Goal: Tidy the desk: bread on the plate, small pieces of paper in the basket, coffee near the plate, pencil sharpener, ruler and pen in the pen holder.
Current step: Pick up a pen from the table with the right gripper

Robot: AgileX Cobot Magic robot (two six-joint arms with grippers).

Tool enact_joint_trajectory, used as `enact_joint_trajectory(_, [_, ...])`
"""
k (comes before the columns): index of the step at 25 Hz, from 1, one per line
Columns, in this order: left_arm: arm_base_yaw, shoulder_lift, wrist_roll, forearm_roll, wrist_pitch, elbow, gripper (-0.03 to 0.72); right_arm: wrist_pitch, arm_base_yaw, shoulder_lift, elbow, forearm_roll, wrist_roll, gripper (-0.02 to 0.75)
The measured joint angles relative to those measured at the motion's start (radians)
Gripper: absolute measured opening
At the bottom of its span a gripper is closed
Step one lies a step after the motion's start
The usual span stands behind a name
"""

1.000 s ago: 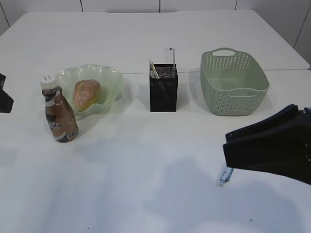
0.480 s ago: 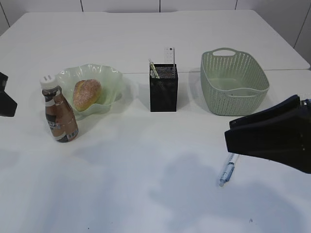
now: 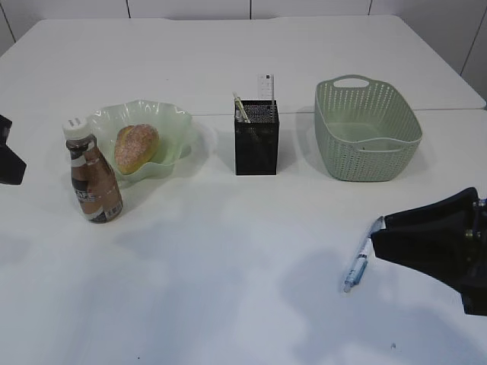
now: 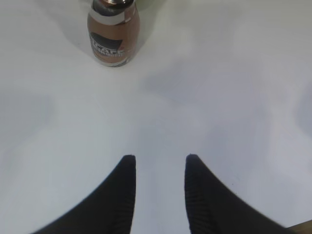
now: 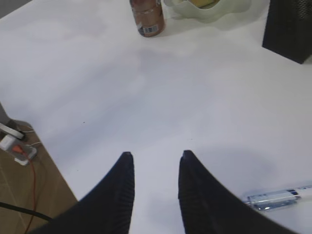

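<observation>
Bread (image 3: 137,147) in the plate (image 3: 173,122), coffee (image 3: 93,179) upright just beside the plate's front-left rim, ruler (image 3: 265,87) standing in the pen holder (image 3: 256,139) with what looks like a second item, too small to identify. Pen (image 3: 358,266) lying flat on the desk (image 3: 228,258), front right, well apart from holder and basket (image 3: 367,131). Left gripper (image 4: 157,163) and right gripper (image 5: 153,158) both parted, holding nothing, right one in the air well above the desk and the pen.

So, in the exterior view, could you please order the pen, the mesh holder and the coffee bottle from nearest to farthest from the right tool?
1. Clear blue-tipped pen: lying just left of the right tool.
2. Square black mesh pen holder: centre, further back.
3. Copper-labelled plastic coffee bottle: far left.
</observation>
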Motion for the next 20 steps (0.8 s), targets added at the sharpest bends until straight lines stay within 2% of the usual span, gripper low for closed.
enact_joint_trajectory(6, [0.0,0.0,0.0,0.0,0.0,0.0,0.239,-0.006,0.0,0.0,-0.035,0.0,0.018,0.26])
enact_joint_trajectory(10, [0.0,0.0,0.0,0.0,0.0,0.0,0.239,-0.085,0.0,0.0,-0.161,0.0,0.13,0.26])
enact_joint_trajectory(15, [0.0,0.0,0.0,0.0,0.0,0.0,0.239,-0.099,0.0,0.0,-0.271,0.0,0.265,0.26])
enact_joint_trajectory(20, [0.0,0.0,0.0,0.0,0.0,0.0,0.239,-0.092,0.0,0.0,-0.313,0.0,0.298,0.26])
